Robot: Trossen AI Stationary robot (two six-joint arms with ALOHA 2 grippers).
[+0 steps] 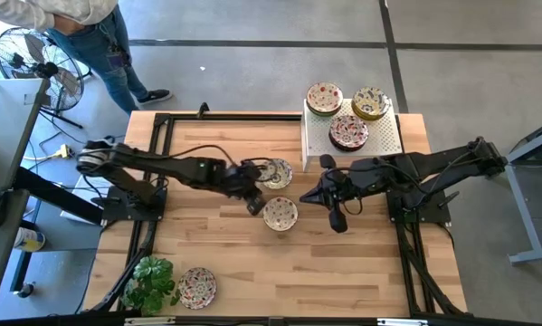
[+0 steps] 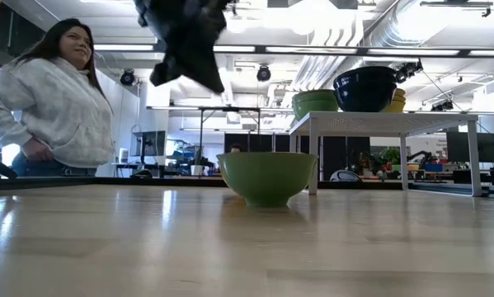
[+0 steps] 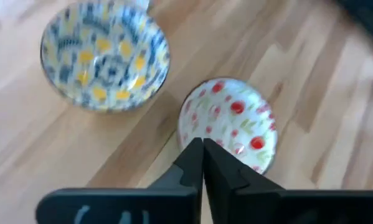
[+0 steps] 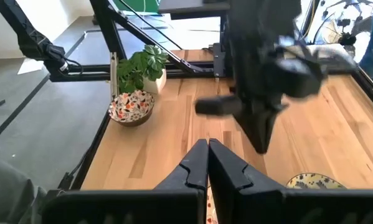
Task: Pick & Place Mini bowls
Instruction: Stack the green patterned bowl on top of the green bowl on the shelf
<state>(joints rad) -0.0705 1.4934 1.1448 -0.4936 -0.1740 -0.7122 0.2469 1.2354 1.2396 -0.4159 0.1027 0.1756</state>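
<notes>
**Both hands hovering closed at mid-table**

Bare wood is lying open along the table (image 1: 361, 272) front; three stacks of mini bowls (image 1: 348, 132) are sitting on the white stand (image 1: 386, 136), two single bowls mid-table, one beside the plant (image 1: 151, 281); left hand (image 1: 253, 207) and right hand (image 1: 336, 222), fingers pressed together, are holding nothing.

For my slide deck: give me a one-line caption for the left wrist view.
Left gripper, shut and empty, above the red-flowered bowl, with a blue-and-yellow bowl beside it on the wooden table.
</notes>
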